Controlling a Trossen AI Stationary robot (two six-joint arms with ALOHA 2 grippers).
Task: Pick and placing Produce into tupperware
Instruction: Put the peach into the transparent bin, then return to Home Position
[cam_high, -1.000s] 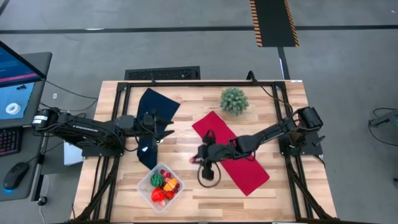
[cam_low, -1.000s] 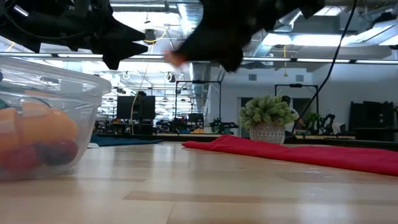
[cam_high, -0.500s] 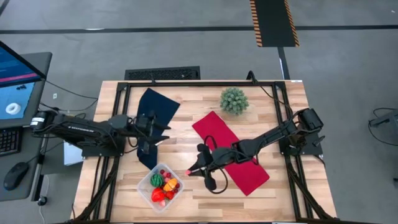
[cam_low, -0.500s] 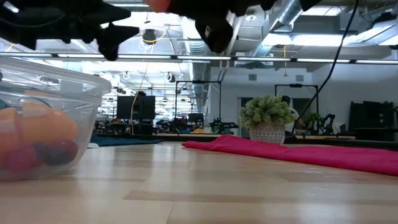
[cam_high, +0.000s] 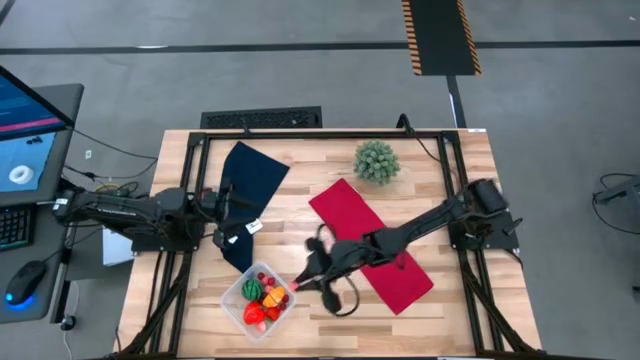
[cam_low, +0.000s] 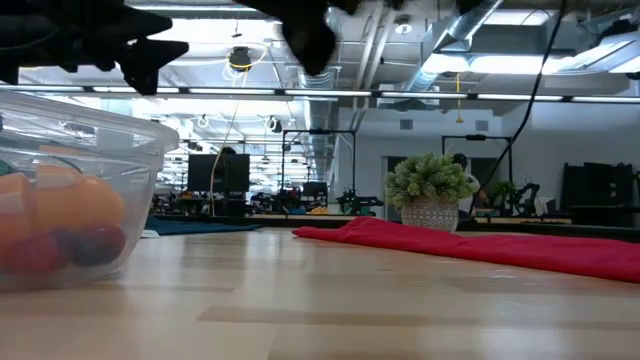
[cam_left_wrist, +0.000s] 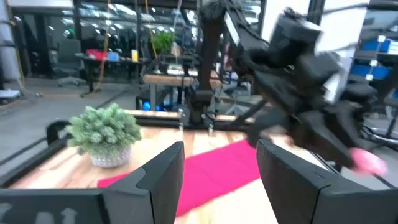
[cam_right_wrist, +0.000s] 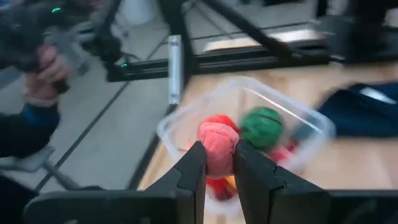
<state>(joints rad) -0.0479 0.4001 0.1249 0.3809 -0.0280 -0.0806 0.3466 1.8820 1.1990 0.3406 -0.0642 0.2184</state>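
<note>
Wooden planks make up my counter (cam_high: 330, 315), framed in black rails, with grey floor all round and a monitor off beyond my left arm. Near the front edge on my left half sits the tupperware (cam_high: 236, 310), a clear box with rounded corners, and in it lie the produce pieces (cam_high: 266, 297): a green one, red ones, an orange one and some small dark berries. From table height the box wall (cam_low: 140, 150) shows large at the side, with orange and dark pieces behind it. My right tool (cam_high: 299, 281) hangs just beside the box's right corner, its fingers (cam_right_wrist: 193, 167) pressed narrowly on a pink piece of produce (cam_right_wrist: 217, 147); through my right wrist camera that pink piece sits directly over the open box. My left tool (cam_high: 231, 224) hovers above the dark blue cloth (cam_high: 255, 172) behind the box, its fingers (cam_left_wrist: 166, 173) standing apart with nothing between them. A red cloth (cam_high: 385, 262) lies slantwise under my right arm, and a spiky green plant ball (cam_high: 376, 160) stands near the far edge. My left wrist camera looks across at the plant (cam_left_wrist: 103, 130), the red cloth and my other arm carrying the pink piece (cam_left_wrist: 367, 162).
</note>
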